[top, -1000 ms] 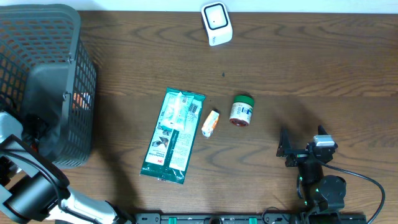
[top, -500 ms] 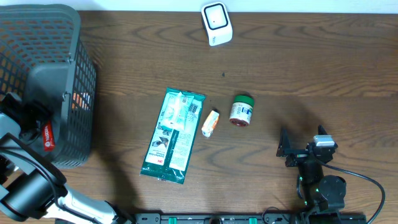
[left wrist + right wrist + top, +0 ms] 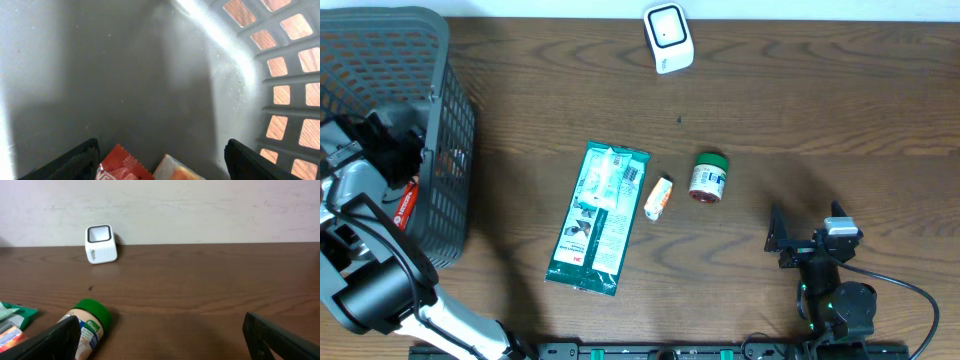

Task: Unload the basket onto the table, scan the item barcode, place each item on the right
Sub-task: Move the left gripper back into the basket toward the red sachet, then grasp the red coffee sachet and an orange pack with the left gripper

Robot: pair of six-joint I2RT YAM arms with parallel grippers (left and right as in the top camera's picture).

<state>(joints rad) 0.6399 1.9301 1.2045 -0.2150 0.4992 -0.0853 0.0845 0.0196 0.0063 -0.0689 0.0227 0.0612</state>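
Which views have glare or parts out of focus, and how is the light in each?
Left wrist view: dim inside the basket, with one bright streak of glare along its upper right wall; the red packet is cut by the bottom edge. Right wrist view: even light, its own fingers blurred, the scanner clear. Overhead view: even light, soft shadows on the table.
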